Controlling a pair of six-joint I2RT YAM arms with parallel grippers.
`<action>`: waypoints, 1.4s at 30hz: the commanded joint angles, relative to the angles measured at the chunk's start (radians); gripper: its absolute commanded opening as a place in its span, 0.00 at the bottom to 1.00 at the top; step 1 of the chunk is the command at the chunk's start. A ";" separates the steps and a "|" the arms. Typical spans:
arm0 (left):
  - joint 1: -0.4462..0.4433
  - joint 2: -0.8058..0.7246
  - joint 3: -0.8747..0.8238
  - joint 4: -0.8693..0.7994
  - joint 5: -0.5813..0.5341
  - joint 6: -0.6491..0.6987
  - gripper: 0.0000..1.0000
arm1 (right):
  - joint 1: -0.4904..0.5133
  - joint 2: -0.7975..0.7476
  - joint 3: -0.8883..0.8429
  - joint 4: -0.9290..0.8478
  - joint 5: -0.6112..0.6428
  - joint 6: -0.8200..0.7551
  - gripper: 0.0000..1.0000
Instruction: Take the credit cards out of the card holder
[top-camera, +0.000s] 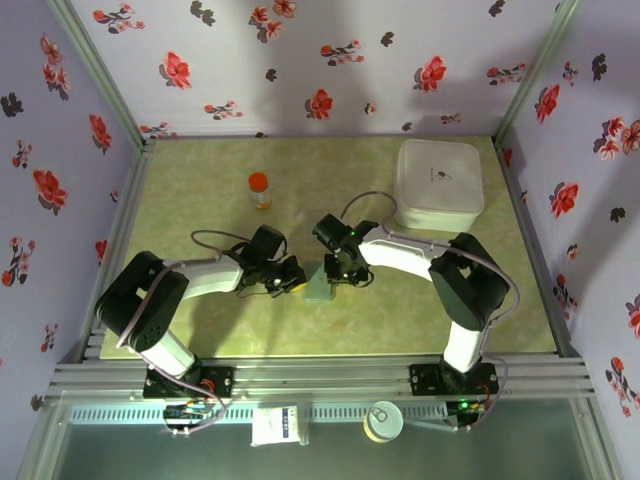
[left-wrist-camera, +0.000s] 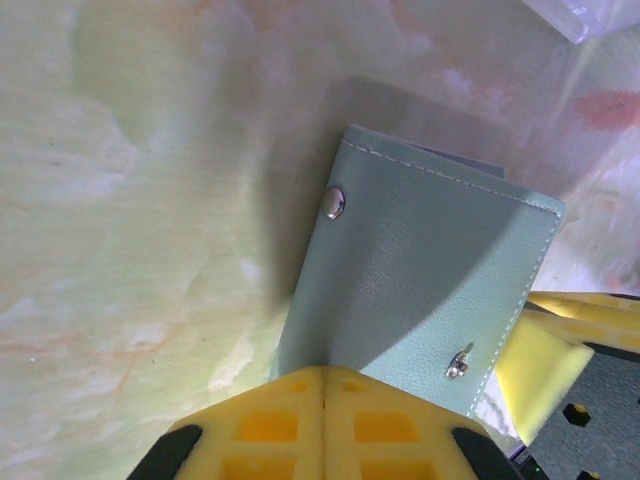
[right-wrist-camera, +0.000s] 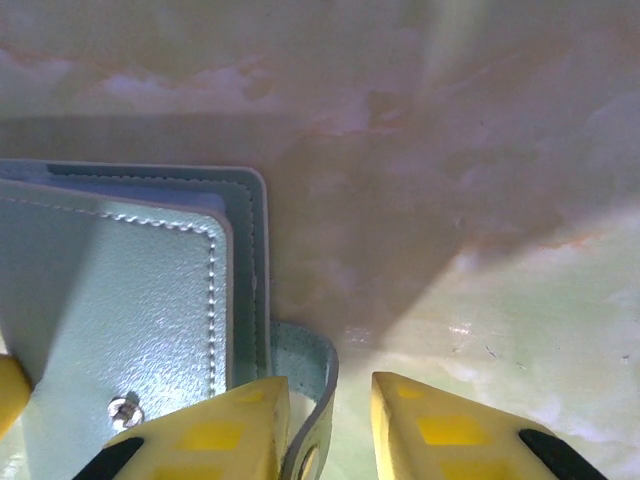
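Standing clear: white box (top-camera: 438, 185) at 2 o'clock, orange-capped bottle (top-camera: 259, 190) at 11 o'clock. The card holder (top-camera: 318, 282) (left-wrist-camera: 420, 270) (right-wrist-camera: 120, 300) lies closed at bench (top-camera: 200, 320) centre, pale green, stitched; left jaws together, right jaws apart.

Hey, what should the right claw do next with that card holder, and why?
Probably close the right claw on the strap tab and lift it back. The tab curls loose between its parted fingers, the card holder lies folded shut, and the shut left claw rests at its opposite edge.
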 joint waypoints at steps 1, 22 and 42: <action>-0.011 -0.010 0.007 -0.086 -0.017 -0.013 0.05 | -0.009 0.029 -0.018 0.018 -0.016 0.013 0.26; 0.020 -0.103 0.019 -0.110 -0.091 0.021 0.13 | -0.044 -0.034 -0.055 0.022 0.010 -0.027 0.08; 0.150 -0.213 0.027 -0.197 -0.085 0.103 0.14 | -0.054 -0.118 0.065 -0.155 -0.032 -0.255 0.07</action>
